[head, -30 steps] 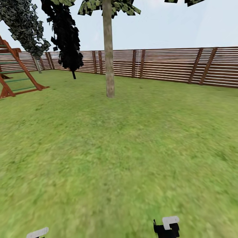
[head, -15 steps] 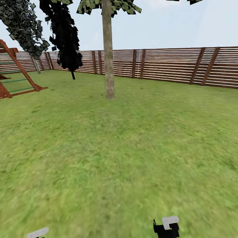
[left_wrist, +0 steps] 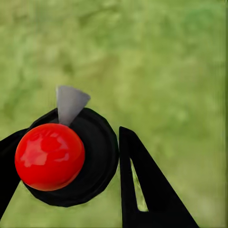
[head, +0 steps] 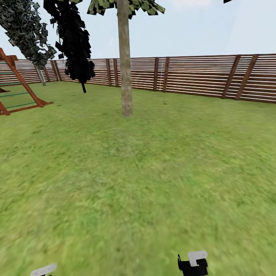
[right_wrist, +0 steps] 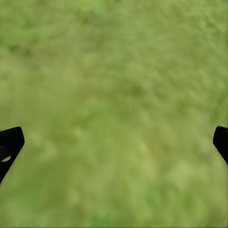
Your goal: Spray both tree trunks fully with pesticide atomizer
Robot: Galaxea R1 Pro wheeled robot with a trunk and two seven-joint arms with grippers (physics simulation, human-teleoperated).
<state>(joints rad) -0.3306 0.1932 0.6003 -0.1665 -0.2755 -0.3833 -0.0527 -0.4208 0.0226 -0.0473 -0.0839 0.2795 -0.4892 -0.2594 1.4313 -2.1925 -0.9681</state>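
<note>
While fingers (left_wrist: 137, 190) clamp the atomizer (left_wrist: 66, 156), a tree trunk (head: 125, 65) stands ahead.

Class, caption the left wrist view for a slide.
Left gripper shut on the red-topped atomizer, held above grass.

The atomizer (left_wrist: 66, 156), black with a red cap, sits clamped between the left gripper's (left_wrist: 66, 180) fingers.

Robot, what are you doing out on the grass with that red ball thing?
The left gripper is shut on the pesticide atomizer, a black sprayer with a red top, carried over the lawn. The right gripper is open with nothing between its fingers, just grass below. A tall tree trunk stands ahead in front of the wooden fence, well out of reach, so no spraying has started.
</note>
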